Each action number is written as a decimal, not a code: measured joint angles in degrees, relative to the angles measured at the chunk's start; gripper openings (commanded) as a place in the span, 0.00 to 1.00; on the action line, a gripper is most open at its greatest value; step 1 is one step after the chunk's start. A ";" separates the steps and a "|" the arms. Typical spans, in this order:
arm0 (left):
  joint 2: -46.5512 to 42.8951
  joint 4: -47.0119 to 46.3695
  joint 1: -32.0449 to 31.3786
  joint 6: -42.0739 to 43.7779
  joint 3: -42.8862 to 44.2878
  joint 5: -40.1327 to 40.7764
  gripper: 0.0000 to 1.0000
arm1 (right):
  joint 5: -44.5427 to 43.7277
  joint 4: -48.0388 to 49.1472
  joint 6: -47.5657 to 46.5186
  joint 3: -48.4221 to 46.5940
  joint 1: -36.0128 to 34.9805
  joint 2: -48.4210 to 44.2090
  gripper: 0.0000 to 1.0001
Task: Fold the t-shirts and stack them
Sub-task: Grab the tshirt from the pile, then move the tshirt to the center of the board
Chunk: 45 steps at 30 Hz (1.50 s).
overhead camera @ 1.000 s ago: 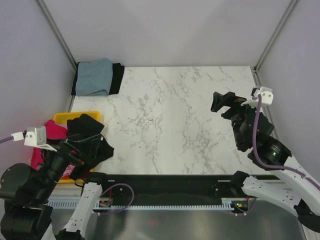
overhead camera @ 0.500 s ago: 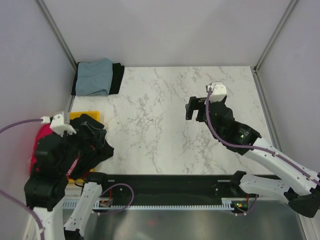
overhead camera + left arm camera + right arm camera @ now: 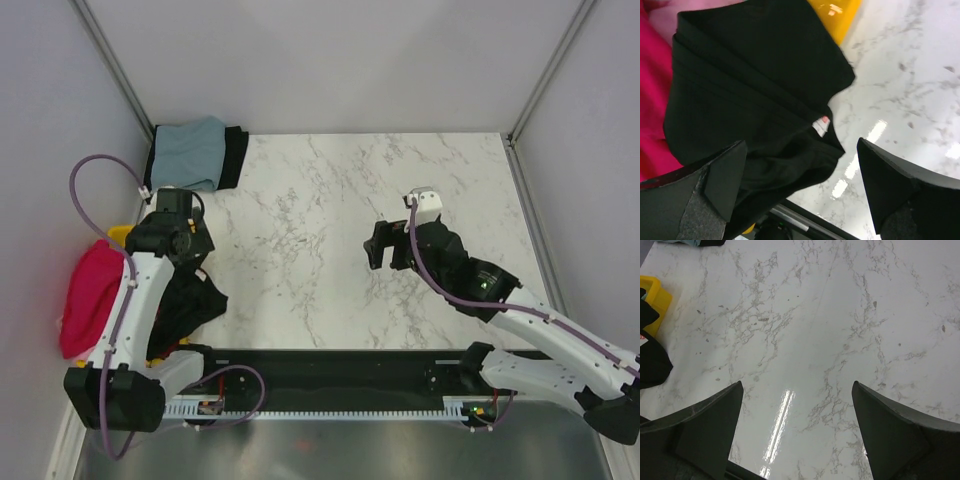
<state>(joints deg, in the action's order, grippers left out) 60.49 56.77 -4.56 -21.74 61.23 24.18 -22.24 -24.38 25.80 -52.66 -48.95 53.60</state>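
Left gripper (image 3: 801, 147): jaws spread wide with nothing between them, hanging over the black t-shirt (image 3: 755, 85). No contact shows in the wrist view.

The black t-shirt is rumpled and lies at the near-left of the marble table (image 3: 330, 220). It is partly heaped on the yellow bin (image 3: 837, 15) and partly spilled onto the stone. A small white-and-red label (image 3: 821, 125) shows at a fold.

The magenta t-shirt (image 3: 88, 295) lies bunched just left of the black one and touches it. At the top edge of the wrist view there is a strip of pale pink cloth (image 3: 705, 7). It is too cropped to tell whether it is a separate shirt.

From above, the left arm (image 3: 135, 300) crosses the bin and the black heap. It hides most of both, and only a yellow corner shows.

Right gripper (image 3: 796, 385): jaws wide apart and empty, over bare marble mid-table, well apart from every shirt. The bin corner and a black hem sit at the left margin of its view.

In the far-left corner a folded grey-blue t-shirt (image 3: 190, 152) rests on a folded black one (image 3: 236, 155), close against the wall (image 3: 70, 130). A black rail (image 3: 330, 365) runs along the near edge between the arm bases.
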 measured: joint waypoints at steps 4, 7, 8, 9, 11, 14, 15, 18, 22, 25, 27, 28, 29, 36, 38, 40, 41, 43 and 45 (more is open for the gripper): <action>3.23 -3.34 6.32 0.04 -3.41 0.24 1.00 | 0.55 -0.85 0.09 0.28 0.00 -1.84 0.98; 5.05 -5.03 9.29 0.02 -5.42 0.61 0.93 | 0.39 -1.31 -0.11 0.42 0.00 -3.41 0.98; 5.88 -5.62 10.03 0.00 -5.95 0.63 0.89 | 0.35 -1.46 -0.20 0.42 0.00 -3.69 0.98; 6.51 -6.23 10.47 0.00 -6.32 0.66 0.85 | 0.31 -1.62 -0.33 0.42 0.00 -3.80 0.98; 7.67 -7.48 11.17 -0.04 -6.62 0.72 0.72 | 0.20 -2.10 -0.61 0.42 0.00 -3.78 0.98; 8.41 -9.22 11.30 -0.52 -6.60 0.72 0.30 | 0.15 -2.64 -0.76 0.42 0.00 -3.74 0.98; 8.63 -9.62 11.30 -0.85 -6.51 0.66 0.12 | 0.15 -2.71 -0.76 0.42 0.00 -3.72 0.98; 9.25 -10.21 11.26 -0.94 -5.35 0.24 0.02 | 0.13 -2.75 -0.76 0.57 0.00 -3.67 0.98; 9.11 -8.17 7.76 -1.46 0.33 0.15 0.02 | -0.59 -3.37 -0.76 0.79 0.00 -3.78 0.98; 9.62 -4.70 -0.70 -2.25 11.54 -0.46 0.02 | -2.56 -3.67 -1.62 0.68 0.00 -4.00 0.98; 11.13 -3.80 -7.74 -2.54 23.08 -1.49 0.02 | -4.87 -4.48 -2.25 -0.33 0.00 -3.80 0.98; 11.85 -4.22 -10.51 -2.67 27.50 -1.95 0.02 | -5.86 -4.94 -2.49 -1.07 0.00 -3.63 0.98; 12.85 -4.28 -13.53 -2.80 32.81 -2.84 0.02 | -7.23 -5.97 -2.71 -2.43 0.02 -3.26 0.98; 25.05 -6.64 -30.32 -2.67 53.77 -9.29 0.02 | -19.52 -9.64 -3.10 -13.70 2.45 -1.79 0.98; 31.50 -7.21 -35.71 -2.38 57.46 -9.62 0.11 | -21.86 -10.71 -3.04 -14.73 4.52 -2.19 0.98; 40.52 -7.43 -39.12 -2.23 63.45 -11.89 0.13 | -23.10 -12.15 -2.80 -15.15 6.58 -2.21 0.98; 45.66 -8.02 -40.35 -2.21 66.82 -14.16 0.17 | -23.34 -13.00 -2.58 -15.21 7.39 -2.12 0.98; 54.75 -8.28 -41.57 -2.19 72.48 -17.49 0.35 | -23.76 -14.73 -1.97 -15.23 8.96 -1.79 0.98; 63.47 -8.13 -41.75 -2.01 77.88 -22.93 0.86 | -23.67 -16.09 -1.42 -15.19 10.12 -1.60 0.98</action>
<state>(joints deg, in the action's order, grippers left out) 123.96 48.64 -46.30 -23.75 139.11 1.26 -45.91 -40.47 24.38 -67.85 -38.83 52.01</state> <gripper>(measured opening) 0.374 0.982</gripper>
